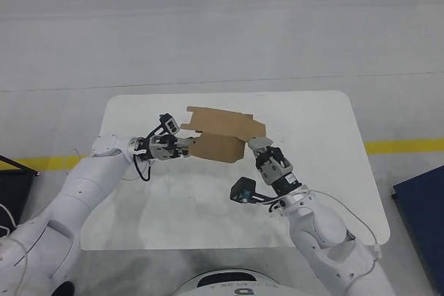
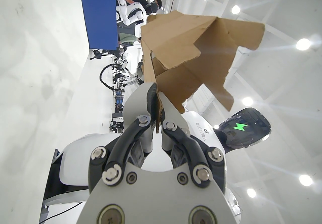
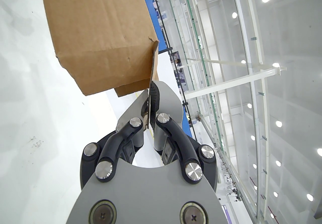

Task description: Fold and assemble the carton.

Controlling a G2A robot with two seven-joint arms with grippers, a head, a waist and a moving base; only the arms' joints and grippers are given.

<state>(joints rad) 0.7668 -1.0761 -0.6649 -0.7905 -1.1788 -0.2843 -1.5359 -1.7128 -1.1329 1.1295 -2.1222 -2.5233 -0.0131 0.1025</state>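
Top view, carton (image 1: 220, 137) over white table (image 1: 318, 170)

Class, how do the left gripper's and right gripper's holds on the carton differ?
The left gripper pinches an edge by the carton's splayed flaps; the right gripper pinches a corner edge beside a plain panel. The left gripper holds the carton's left end, the right gripper its near right corner. Both are shut on cardboard.

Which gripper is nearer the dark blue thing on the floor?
Right. The right gripper pinches the carton end toward the dark blue thing; the left gripper pinches the opposite end.
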